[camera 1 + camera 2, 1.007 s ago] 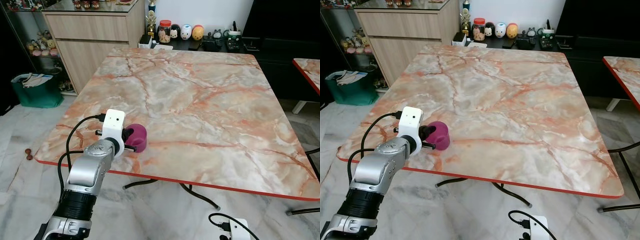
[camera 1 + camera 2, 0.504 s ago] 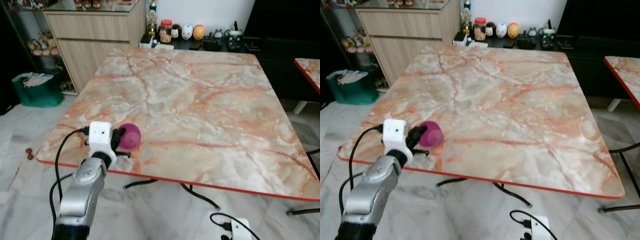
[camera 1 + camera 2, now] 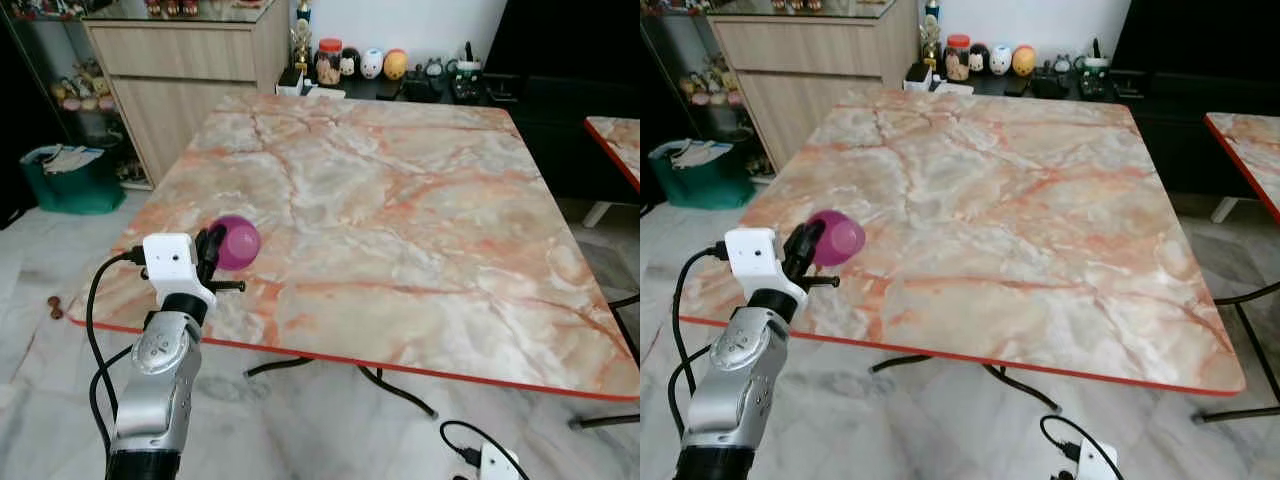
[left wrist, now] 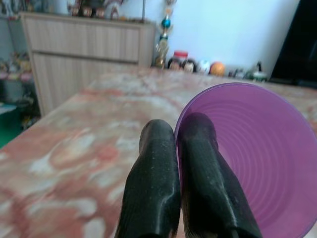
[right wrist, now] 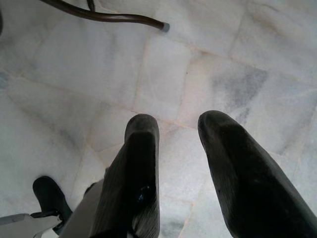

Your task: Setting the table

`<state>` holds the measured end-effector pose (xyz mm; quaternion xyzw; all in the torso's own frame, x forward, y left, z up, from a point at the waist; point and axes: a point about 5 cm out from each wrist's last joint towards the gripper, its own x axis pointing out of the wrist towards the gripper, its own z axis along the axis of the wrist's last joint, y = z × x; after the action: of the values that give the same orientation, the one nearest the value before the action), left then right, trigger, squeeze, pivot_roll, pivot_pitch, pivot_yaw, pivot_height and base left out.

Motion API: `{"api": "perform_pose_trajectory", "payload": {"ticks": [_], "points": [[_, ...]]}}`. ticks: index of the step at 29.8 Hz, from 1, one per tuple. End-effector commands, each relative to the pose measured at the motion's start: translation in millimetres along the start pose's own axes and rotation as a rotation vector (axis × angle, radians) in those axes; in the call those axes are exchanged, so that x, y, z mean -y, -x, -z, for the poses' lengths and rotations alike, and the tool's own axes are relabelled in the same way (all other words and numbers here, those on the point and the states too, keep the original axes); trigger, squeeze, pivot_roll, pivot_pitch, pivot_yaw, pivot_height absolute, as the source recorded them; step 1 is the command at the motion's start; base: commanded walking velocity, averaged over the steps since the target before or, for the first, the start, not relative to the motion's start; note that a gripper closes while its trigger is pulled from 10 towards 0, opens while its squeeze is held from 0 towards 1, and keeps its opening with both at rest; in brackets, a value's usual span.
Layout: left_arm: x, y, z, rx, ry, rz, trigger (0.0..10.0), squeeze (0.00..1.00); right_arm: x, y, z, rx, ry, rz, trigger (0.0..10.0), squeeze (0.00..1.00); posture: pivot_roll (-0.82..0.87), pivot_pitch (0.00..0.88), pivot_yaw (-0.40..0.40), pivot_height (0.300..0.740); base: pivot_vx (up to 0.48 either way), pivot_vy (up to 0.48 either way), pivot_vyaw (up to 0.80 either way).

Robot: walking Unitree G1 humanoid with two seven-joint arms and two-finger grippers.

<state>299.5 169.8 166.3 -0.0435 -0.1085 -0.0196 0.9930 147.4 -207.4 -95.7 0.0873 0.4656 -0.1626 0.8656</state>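
One thin rim pinch: my left gripper (image 3: 213, 252) fingers clamp the purple cup (image 3: 236, 242) above the tabletop (image 3: 420, 230); it could slip.

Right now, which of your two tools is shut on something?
The left tool, pinching the purple plastic cup's rim above the marble table; the right tool hangs open over the floor.

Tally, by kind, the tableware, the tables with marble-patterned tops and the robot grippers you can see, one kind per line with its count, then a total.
Purple cups: 1, pinched at its rim by the left gripper
Marble-patterned tables: 2, the near one and another at the right edge
Grippers: 2, left gripper and right gripper, which hangs over the floor
Total: 5
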Motion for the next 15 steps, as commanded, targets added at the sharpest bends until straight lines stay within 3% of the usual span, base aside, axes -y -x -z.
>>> {"api": "perform_pose_trajectory", "payload": {"ticks": [1, 15], "points": [[7.1, -4.0, -2.2, 0.023, 0.018, 0.017, 10.0, 0.0, 5.8, 0.3, 0.7, -0.001, -0.013, 0.021, 10.0, 0.0, 0.05, 0.0, -0.04, 0.74, 0.0, -0.48, 0.0], [10.6, -12.2, -4.4, 0.053, 0.026, 0.025, 10.0, 0.0, 6.7, 0.4, 0.6, 0.001, -0.008, 0.033, 10.0, 0.0, 0.04, 0.0, -0.043, 0.74, 0.0, -0.48, 0.0]]}}
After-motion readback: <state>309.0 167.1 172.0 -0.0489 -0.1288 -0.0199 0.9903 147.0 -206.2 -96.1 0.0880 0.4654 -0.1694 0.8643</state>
